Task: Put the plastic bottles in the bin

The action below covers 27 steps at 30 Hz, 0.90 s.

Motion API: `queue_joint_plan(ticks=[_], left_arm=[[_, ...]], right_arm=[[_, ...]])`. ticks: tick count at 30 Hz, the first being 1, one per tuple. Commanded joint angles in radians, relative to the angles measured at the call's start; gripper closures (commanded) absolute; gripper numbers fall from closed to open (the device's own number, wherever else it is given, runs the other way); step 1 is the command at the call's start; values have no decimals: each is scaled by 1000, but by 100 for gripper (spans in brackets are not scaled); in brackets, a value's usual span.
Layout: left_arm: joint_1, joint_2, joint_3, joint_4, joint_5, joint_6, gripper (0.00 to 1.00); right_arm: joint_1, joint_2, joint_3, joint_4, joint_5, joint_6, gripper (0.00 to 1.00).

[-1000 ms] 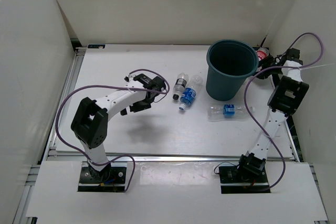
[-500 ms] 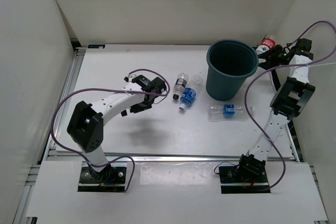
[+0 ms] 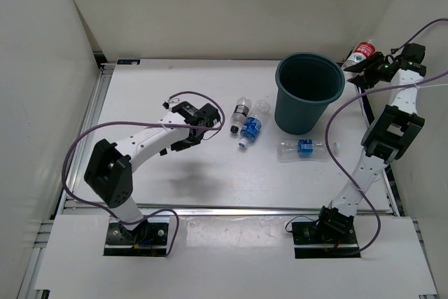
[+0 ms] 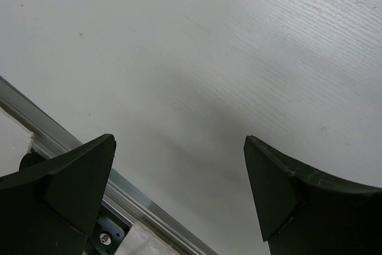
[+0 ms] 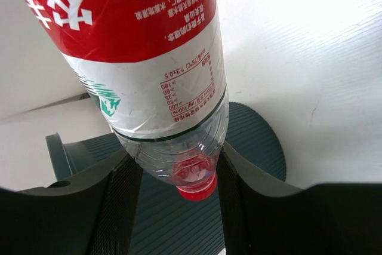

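The top camera looks down on the whole table [image 3: 175,82] from high over its 6 o'clock edge. The left wrist camera faces the table close up. The right wrist camera looks closely past a bottle [image 5: 149,58] at the outside of the bin [image 5: 250,141], which the top view shares at 1 o'clock.

Four plastic bottles are counted: one dark-labelled bottle [image 3: 240,112], two blue-labelled bottles [image 3: 251,127] [image 3: 305,148] and one red-labelled bottle [image 3: 363,51]. One bin [image 3: 301,113] is seen. Two arms are counted, the left arm [image 3: 150,133] and the right arm [image 3: 383,134]. Two purple cables [image 3: 75,153] [image 3: 332,146] are seen, one per arm.

The red-labelled bottle [image 5: 149,58] bears white Chinese characters and the printed figure "7.3±0.5".
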Motion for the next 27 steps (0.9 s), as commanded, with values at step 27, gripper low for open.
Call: queue_joint_plan(ticks=[27], left_arm=[[-24,-98,-84,-5,-49,41,0]], right_arm=[[78,-435,40,-33,-44,16,100]])
